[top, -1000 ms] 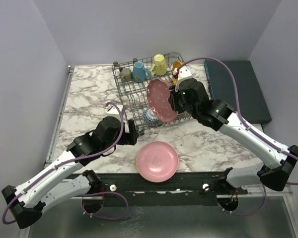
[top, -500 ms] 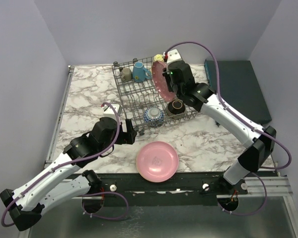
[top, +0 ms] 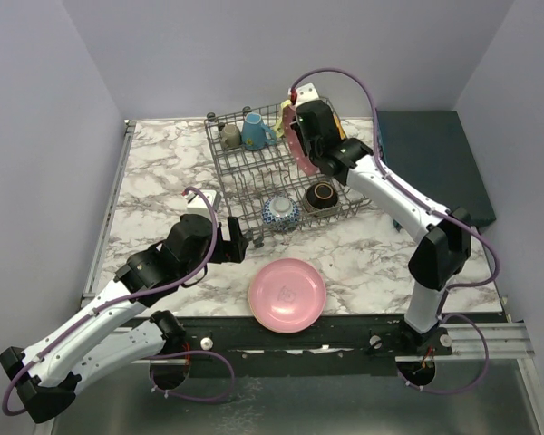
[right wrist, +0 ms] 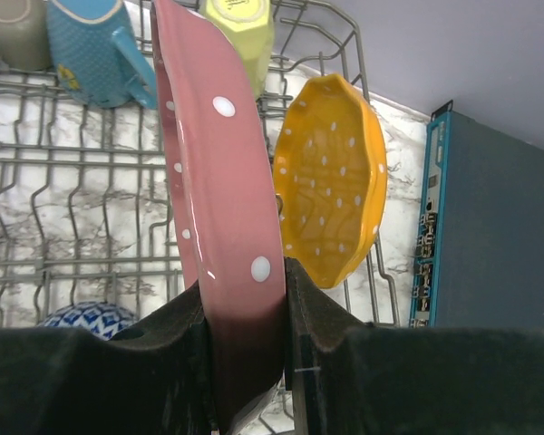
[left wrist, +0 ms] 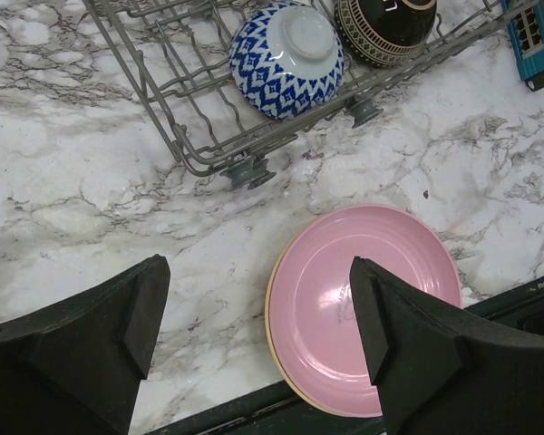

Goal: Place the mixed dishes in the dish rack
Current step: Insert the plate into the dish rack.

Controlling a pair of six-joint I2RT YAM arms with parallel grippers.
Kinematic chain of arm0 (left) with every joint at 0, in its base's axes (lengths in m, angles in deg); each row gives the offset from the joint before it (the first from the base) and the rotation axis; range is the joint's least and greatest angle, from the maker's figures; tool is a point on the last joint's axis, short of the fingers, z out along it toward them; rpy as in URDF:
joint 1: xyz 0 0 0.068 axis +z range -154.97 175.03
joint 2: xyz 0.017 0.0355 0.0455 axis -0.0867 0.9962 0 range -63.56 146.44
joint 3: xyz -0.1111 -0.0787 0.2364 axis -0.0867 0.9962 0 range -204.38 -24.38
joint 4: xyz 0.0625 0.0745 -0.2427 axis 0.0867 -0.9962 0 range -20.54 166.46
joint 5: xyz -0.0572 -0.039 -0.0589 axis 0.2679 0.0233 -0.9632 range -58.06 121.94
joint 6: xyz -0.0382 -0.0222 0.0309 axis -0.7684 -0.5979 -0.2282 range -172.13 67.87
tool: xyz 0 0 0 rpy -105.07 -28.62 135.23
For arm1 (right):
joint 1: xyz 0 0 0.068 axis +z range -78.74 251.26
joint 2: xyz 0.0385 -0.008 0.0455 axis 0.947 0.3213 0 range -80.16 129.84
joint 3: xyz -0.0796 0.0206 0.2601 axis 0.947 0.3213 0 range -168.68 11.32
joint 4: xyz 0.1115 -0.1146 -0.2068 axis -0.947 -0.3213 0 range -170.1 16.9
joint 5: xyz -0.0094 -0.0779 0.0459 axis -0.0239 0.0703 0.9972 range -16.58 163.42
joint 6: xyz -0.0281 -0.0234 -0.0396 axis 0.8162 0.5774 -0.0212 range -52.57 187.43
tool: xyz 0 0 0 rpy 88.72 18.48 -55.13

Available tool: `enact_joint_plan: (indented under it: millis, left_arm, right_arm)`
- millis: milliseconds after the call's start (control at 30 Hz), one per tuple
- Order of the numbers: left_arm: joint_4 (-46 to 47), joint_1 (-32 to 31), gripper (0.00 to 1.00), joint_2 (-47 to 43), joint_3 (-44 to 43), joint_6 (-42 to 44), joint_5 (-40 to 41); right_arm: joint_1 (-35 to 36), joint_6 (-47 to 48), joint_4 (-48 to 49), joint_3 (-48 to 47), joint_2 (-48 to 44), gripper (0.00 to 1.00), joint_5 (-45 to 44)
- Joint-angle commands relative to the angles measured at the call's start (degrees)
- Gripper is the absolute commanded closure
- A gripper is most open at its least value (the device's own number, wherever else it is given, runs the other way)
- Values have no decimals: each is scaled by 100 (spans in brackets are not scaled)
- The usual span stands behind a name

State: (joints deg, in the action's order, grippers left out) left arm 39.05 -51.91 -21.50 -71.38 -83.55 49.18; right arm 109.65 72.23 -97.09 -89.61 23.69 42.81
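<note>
- Dish rack (top: 240, 177): a grey wire basket standing at the far middle of the marble table (top: 159, 172). Loaded dishes sit in it as listed below.
- Left gripper (top: 245, 241): well above the table just in front of the rack's near left corner. Its jaws stand wide apart and hold nothing. In the left wrist view the table and a plate edge show between them (left wrist: 258, 267).
- Grey mug (top: 230, 135) and blue mug (top: 254, 130): side by side in the rack's far left row.
- Blue-and-white bowl (left wrist: 286, 59): at the rack's near edge, foot ring turned towards the left wrist camera.
- Plain pink plate (top: 287, 294): flat on the table near the front edge, outside the rack, not held.
- Yellow mug (right wrist: 240, 27): far row of the rack, right of the blue mug.
- Dotted pink plate (right wrist: 222, 181): upright on edge over the far right part of the rack, between the blue mug and the orange plate. Contact with the wires cannot be determined.
- Right gripper (top: 310, 136): jaws clamped on the upper rim of the dotted pink plate, one finger on each face.
- Dark bowl (top: 322, 196): near right part of the rack, just right of the blue-and-white bowl.
- Orange plate (right wrist: 331, 181): standing on edge in the rack's far right corner, just beside the held plate.
- Teal box (top: 431, 163): flat on the table right of the rack.
</note>
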Motion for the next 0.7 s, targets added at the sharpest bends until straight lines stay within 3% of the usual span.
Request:
enact_joint_plan:
  millis: [0,667]
  left_arm:
    - [-16,40,13,-32,57,56,153]
    - [-13,102,13,30,49,83,166]
  right_arm:
    - [-162,151,804,-489,175,100,-188]
    - [-671,-252,628,-1014,1011,100,195]
